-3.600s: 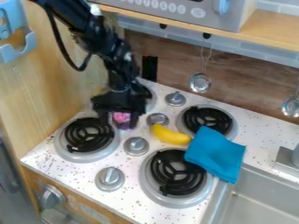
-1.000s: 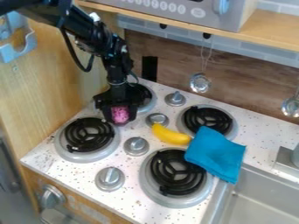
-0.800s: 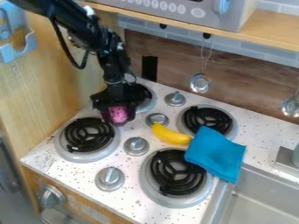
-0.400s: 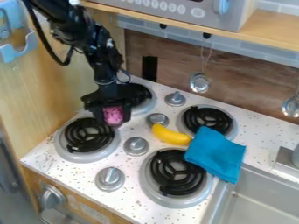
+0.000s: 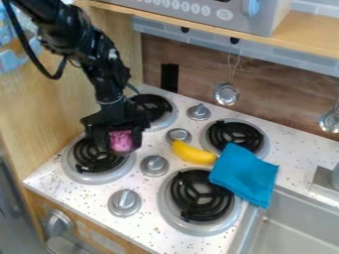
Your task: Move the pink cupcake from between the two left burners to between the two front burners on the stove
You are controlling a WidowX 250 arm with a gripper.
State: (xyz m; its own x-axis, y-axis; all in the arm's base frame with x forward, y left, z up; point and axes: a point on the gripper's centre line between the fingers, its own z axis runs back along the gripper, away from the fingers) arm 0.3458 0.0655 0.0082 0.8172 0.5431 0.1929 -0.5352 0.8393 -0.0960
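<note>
Clamping a rounded, mottled pink lump (image 5: 122, 141), perhaps soft: the black tool (image 5: 120, 145), near a coiled burner (image 5: 90, 160).

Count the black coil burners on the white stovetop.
4: the upper left burner; the lower left burner, partly behind the gripper; the upper right burner and the lower right burner, both partly under the blue cloth.

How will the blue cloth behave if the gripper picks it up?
The blue cloth will probably go floppy and sag, given its soft folds. It looks thin, so likely light. Its edge over the sink may droop first.
</note>
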